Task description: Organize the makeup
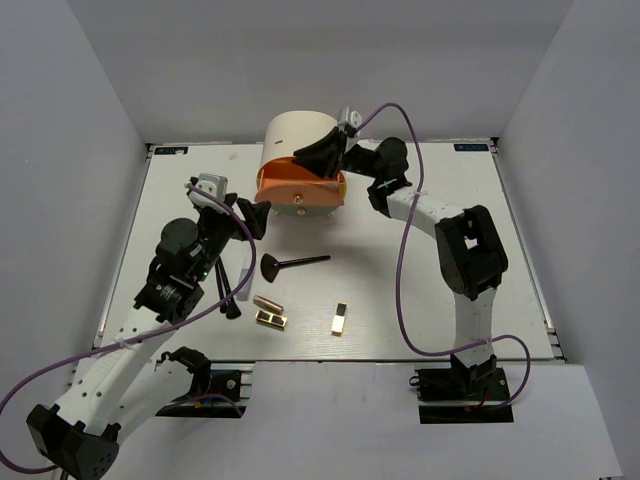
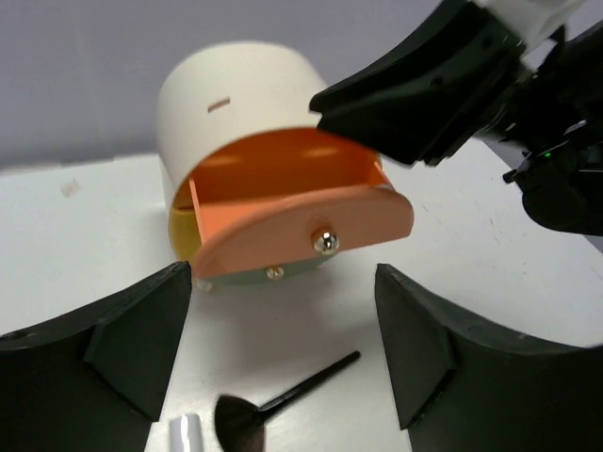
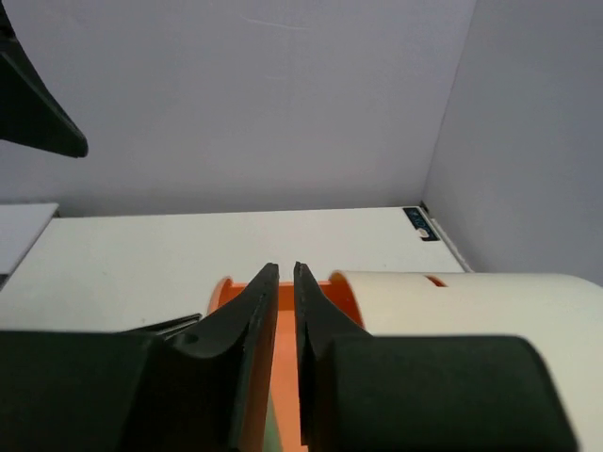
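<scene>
Top external: left hand spread wide, empty, over white desk. Black fan-headed brush lies flat nearby. Judged light, with a stiff slim handle and soft bristles, so pinch the handle mid-length. Right hand sits at the open orange drawer, fingers nearly together; cannot tell whether it grips anything.

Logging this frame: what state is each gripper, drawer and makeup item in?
orange drawer: pulled out.
left gripper: open, empty.
right gripper: nearly shut above the orange drawer, nothing visibly held.
fan brush: lying flat.
copper lipstick: lying on its side.
left gold-and-black case: lying flat beside the copper lipstick.
right gold-and-black case: lying apart from the rest.
</scene>
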